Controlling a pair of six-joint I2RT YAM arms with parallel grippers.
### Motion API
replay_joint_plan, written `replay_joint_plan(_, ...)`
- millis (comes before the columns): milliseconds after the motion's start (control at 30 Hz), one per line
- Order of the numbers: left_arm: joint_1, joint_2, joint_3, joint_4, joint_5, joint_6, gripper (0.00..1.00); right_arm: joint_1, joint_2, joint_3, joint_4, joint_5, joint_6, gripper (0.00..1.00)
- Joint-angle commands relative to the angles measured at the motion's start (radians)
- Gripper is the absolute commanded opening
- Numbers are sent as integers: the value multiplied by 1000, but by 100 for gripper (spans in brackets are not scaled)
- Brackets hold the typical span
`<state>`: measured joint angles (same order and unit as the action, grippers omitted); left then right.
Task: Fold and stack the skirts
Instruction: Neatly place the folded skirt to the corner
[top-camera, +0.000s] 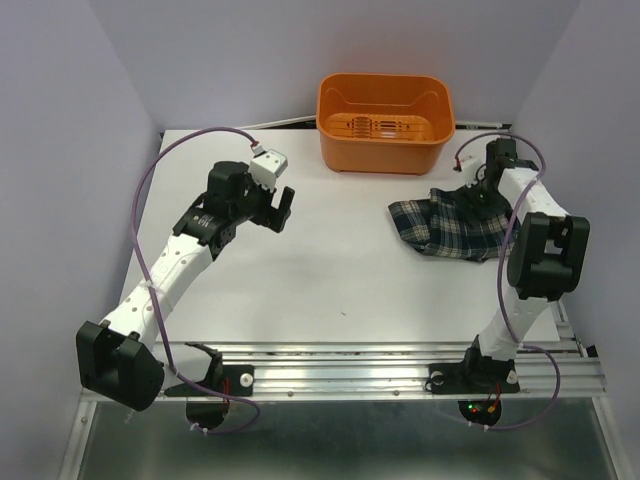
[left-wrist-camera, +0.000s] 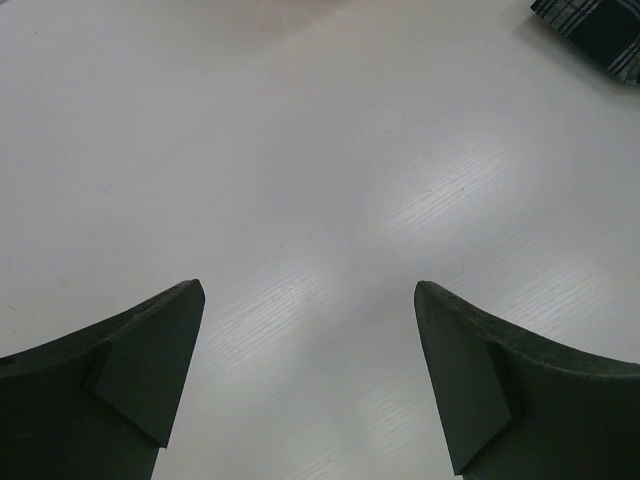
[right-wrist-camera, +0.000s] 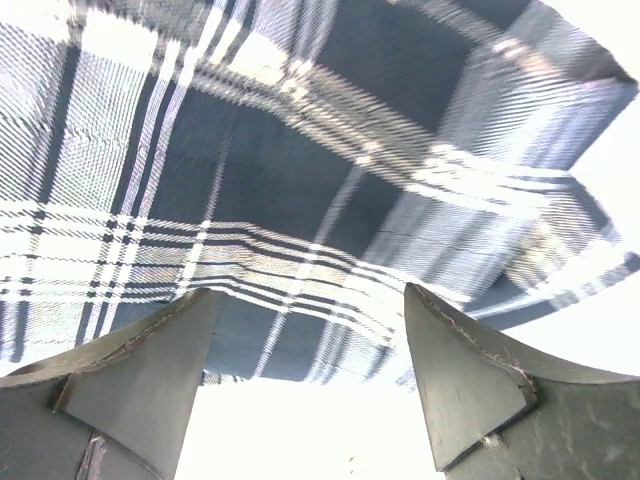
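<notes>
One plaid skirt (top-camera: 450, 224) lies crumpled on the right side of the table; a corner of it shows in the left wrist view (left-wrist-camera: 598, 28). My right gripper (top-camera: 478, 187) is open, low over the skirt's far edge. In the right wrist view the plaid cloth (right-wrist-camera: 300, 170) fills the frame just beyond the spread fingers, with its edge between the tips (right-wrist-camera: 305, 300); nothing is gripped. My left gripper (top-camera: 277, 208) is open and empty over bare table at left centre, well left of the skirt; its fingers (left-wrist-camera: 150, 360) frame only white table.
An orange plastic basket (top-camera: 385, 122) stands at the back edge, just behind the skirt. The white table (top-camera: 300, 280) has a metal rail along its near edge. Purple cables loop from both arms. Walls close in on left and right.
</notes>
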<state>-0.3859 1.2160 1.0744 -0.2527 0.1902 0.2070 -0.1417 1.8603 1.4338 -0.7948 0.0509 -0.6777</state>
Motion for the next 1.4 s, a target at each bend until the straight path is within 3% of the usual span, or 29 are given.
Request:
replay_joint_plan(0,2,-16,22,17,6,23,98,7,-9,120,-55,-26,42,82)
replay_joint_plan(167,2,-16,22,13,5,20,98,7,-16,151,-211,-149,249,83)
replay_joint_plan(333,2,-12,24,15,6,12,98,7,-29,30,-169,-206,372,84)
replay_joint_plan(533,2,-12,33,9,0,8,98,7,39,-67,5,-57,444,84)
replay_joint_plan(700,2,-4,44,-11,-18,2,98,-41,187,0,81,85,494,83)
replay_joint_plan(933,12,-21,24,-22,-32,-3,98,-76,244,99,78,54,417,84)
replay_joint_plan(1133,16,-1,38,-26,3,-14,98,-76,200,174,45,-88,308,85)
replay_joint_plan(1367,54,88,168,-112,18,-29,98,-76,122,399,-119,-227,308,98)
